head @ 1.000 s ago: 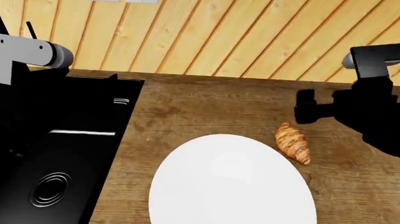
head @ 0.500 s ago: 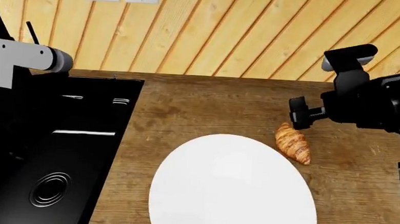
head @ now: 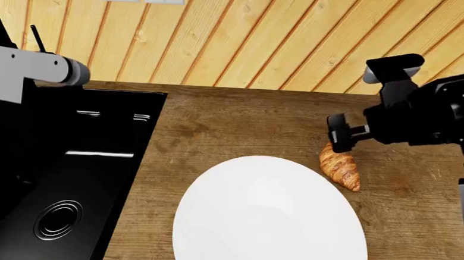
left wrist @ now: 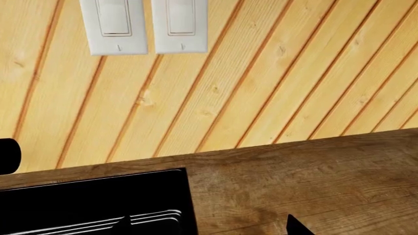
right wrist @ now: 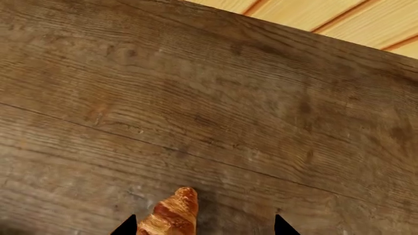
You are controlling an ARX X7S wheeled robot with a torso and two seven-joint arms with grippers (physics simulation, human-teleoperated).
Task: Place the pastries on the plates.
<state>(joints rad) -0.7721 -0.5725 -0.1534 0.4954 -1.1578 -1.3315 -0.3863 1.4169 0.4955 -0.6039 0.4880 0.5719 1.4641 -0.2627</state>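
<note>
A rough, dark-grained wooden table (head: 241, 121) carries a glossy black sink (head: 55, 180) and a smooth round white plate (head: 271, 218), bare. A ridged golden croissant (head: 340, 166) lies just beside its rim. The right gripper (right wrist: 201, 226) fingers (right wrist: 279, 225) are spread, straddling the croissant's tip, gripping nothing; the left gripper's state cannot be told.

A grey, round-ended left arm (head: 28, 71) is seen at upper left. A black, blocky right arm (head: 431, 119) with a grey cap is seen at right.
</note>
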